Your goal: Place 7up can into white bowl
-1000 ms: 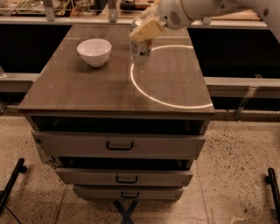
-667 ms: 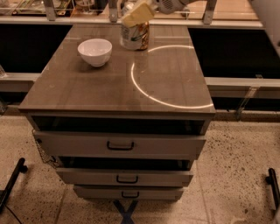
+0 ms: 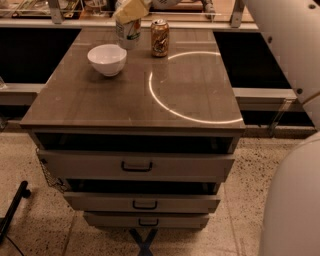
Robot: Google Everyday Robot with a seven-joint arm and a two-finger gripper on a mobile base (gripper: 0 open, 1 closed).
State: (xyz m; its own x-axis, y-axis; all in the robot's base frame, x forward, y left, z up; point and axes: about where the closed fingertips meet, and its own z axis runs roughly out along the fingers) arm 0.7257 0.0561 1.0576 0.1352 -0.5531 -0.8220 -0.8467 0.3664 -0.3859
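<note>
The 7up can (image 3: pixel 128 33), silver-white with green and a red mark, hangs upright at the back of the table. It is just behind and to the right of the white bowl (image 3: pixel 107 59). My gripper (image 3: pixel 131 10) with its yellowish fingers (image 3: pixel 135 8) comes down from the top edge and is shut on the can's top. The bowl stands upright on the table's back left part, with nothing visible inside. The can's base is well clear of the table.
An orange-brown can (image 3: pixel 160 37) stands upright at the back middle of the brown tabletop (image 3: pixel 125 105), just right of the 7up can. A bright light ring lies on the table's right half. Drawers sit below the front edge. My white arm (image 3: pixel 285 45) fills the right side.
My gripper has moved left with the 7up can, from the back middle of the table to just behind the bowl. The orange-brown can now shows where the gripper was.
</note>
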